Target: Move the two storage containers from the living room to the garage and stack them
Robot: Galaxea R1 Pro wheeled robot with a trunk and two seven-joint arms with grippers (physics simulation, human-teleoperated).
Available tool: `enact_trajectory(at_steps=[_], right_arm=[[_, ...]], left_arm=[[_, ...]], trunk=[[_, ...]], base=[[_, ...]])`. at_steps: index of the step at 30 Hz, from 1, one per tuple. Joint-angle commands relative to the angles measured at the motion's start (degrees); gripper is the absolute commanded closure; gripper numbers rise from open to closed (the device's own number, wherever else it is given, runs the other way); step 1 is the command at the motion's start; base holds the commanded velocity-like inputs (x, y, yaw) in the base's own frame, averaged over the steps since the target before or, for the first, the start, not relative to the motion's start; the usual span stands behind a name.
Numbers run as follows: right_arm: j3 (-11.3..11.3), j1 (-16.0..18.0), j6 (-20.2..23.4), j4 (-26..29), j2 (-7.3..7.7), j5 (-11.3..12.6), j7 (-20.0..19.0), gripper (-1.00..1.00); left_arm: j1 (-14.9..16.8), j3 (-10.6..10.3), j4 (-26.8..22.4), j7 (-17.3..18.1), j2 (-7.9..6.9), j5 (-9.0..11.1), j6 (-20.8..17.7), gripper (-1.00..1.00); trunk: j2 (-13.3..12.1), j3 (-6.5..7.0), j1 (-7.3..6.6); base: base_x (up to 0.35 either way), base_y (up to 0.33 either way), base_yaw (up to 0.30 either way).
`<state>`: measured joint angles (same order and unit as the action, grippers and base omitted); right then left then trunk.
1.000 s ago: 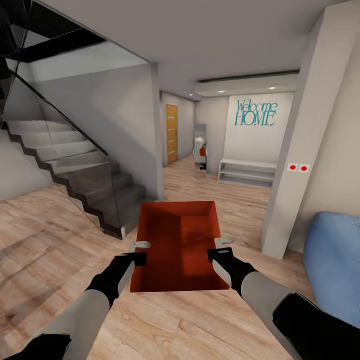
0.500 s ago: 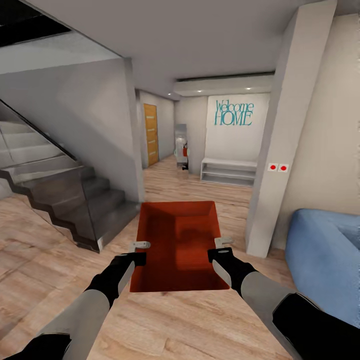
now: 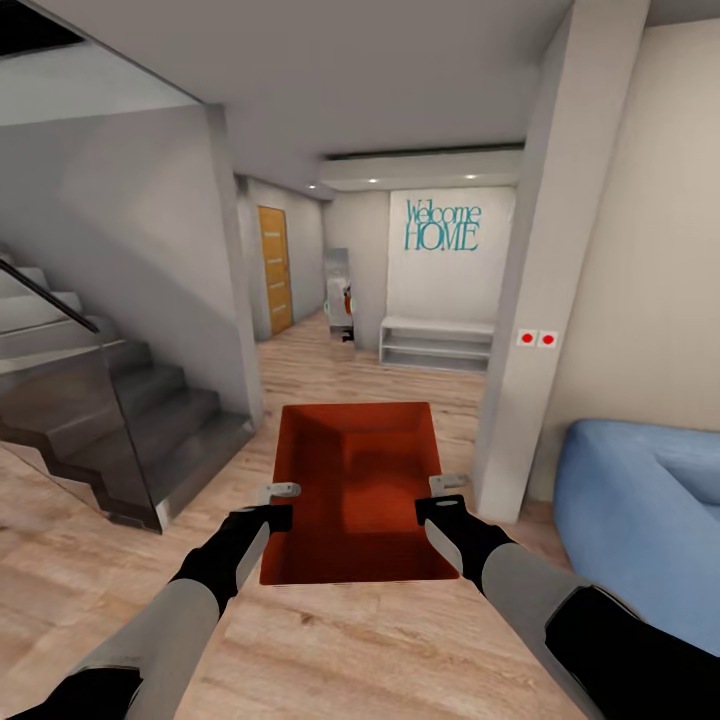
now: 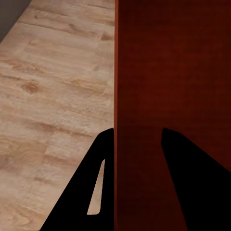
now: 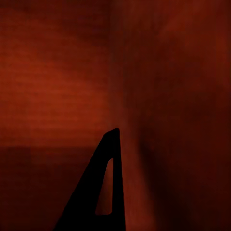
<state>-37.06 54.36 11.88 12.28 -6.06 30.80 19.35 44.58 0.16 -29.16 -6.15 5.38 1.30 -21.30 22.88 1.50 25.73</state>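
View had swung right toward the hallway; left gripper (image 3: 281,500) and right gripper (image 3: 441,495) each pinched a wall of the storage container (image 3: 355,490), garage-bound.

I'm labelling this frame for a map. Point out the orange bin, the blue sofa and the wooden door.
Orange bin (image 3: 355,500): head view, inner floor.
Blue sofa (image 3: 640,520): head view, seat cushion.
Wooden door (image 3: 273,268): head view, middle of the panel.
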Motion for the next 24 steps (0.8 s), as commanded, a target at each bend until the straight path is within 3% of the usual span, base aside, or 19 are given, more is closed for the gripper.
enact_trajectory(at_steps=[1,24], right_arm=[[1.46,0.04,-3.88,0.2,0.97,-1.62,3.5,1.0],[1.46,0.04,-3.88,0.2,0.97,-1.62,3.5,1.0]], left_arm=[[-0.04,0.28,-0.02,-0.38,-0.02,1.24,-0.23,1.0],[-0.02,0.28,-0.02,-0.38,-0.02,1.24,-0.23,1.0]], trunk=[[0.04,-0.02,0.05],[0.04,-0.02,0.05]], base=[[0.322,0.0,-0.004],[0.322,0.0,0.027]])
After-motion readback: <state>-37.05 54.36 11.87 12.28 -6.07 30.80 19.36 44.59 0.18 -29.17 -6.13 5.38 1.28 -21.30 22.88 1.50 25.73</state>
